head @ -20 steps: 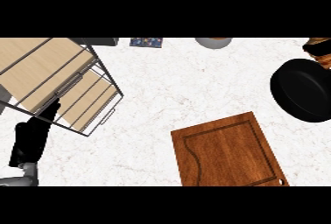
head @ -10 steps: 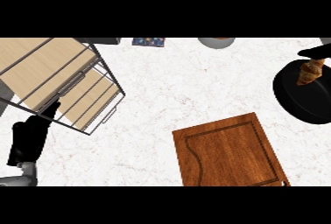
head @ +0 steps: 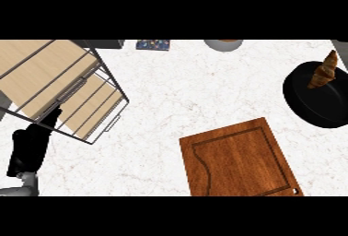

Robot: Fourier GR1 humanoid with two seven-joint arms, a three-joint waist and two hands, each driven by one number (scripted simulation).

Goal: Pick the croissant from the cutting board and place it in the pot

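The croissant (head: 322, 71) is seen at the counter's far right edge, over the black pot (head: 319, 99), its long axis running steeply from its lower end inside the pot's rim up toward the far right corner. No hand is seen on it: the right hand is outside the view, so whether the croissant is held, or has been let go, cannot be told. The cutting board (head: 238, 161) lies bare at the near edge, well apart from the pot and to its near left. The left hand (head: 31, 150) is shown at the counter's left edge, just beside the near corner of a wire rack (head: 61, 87) with pale wooden shelves; its fingers are extended toward the rack and nothing is held in it. The croissant lies far across the counter from that hand, toward the far right, so the right arm is judged the nearer one for whatever remains. The task is judged nearly done, with only the settling of the croissant into the pot left.
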